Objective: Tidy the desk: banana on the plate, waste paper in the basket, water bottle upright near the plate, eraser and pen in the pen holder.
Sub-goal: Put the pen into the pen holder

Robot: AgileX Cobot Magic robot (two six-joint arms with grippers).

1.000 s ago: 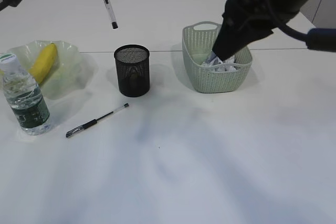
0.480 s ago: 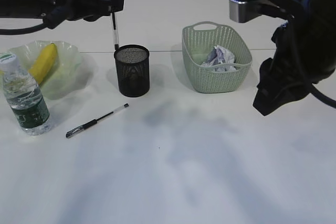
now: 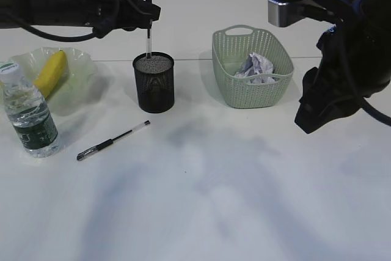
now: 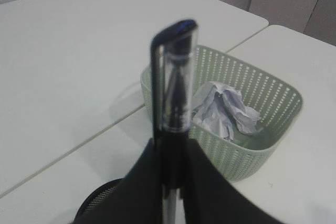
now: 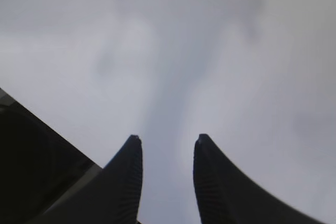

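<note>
My arms are draped in black fabric covers; my right arm shows a blue-and-silver metal block, and curved, ribbed black fingers.

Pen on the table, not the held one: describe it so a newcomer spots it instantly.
Start at the black mesh pen holder near the table's middle. In front of it and to the left, toward the water bottle, a pen lies flat and slanted. Unlike the upright pen over the holder, nothing touches it.

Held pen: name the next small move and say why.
Probably lower it straight down, then release. The left pincer holds the pen upright, tip at the pen holder's mouth, so it seems lined up but not yet inside.
</note>
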